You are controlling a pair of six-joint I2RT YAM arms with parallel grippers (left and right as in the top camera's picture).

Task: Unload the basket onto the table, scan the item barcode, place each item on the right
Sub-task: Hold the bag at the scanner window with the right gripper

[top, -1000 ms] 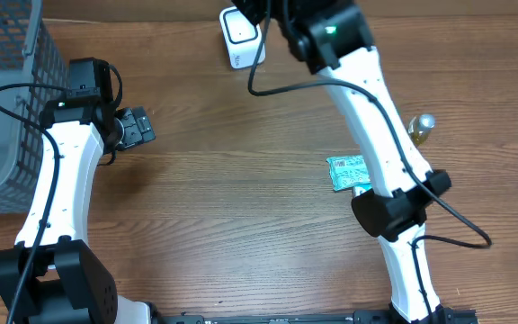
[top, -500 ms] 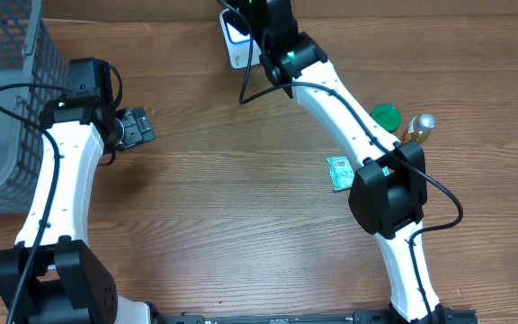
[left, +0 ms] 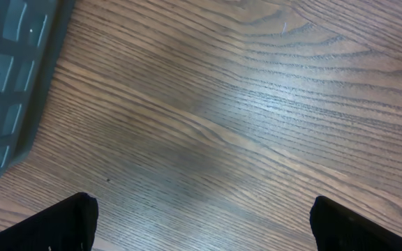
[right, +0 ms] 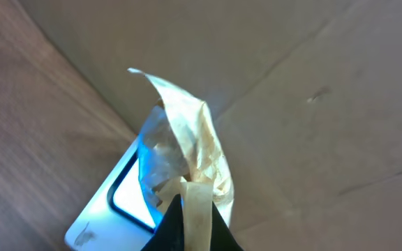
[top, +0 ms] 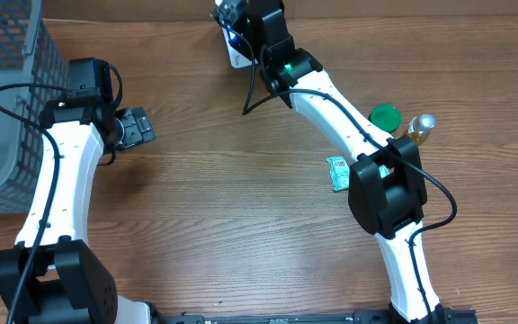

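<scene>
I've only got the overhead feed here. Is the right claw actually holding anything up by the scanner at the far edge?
Observer: Yes. On the right wrist camera, the right claw is shut on a crinkled pale packet.
Operator: Is it lined up with the scanner?
Observer: That camera shows the packet in front of the white scanner, partly covering its blue-lit window.
Operator: And the left claw?
Observer: Its wrist camera shows the left claw wide open over bare table, with nothing between the fingers.
</scene>
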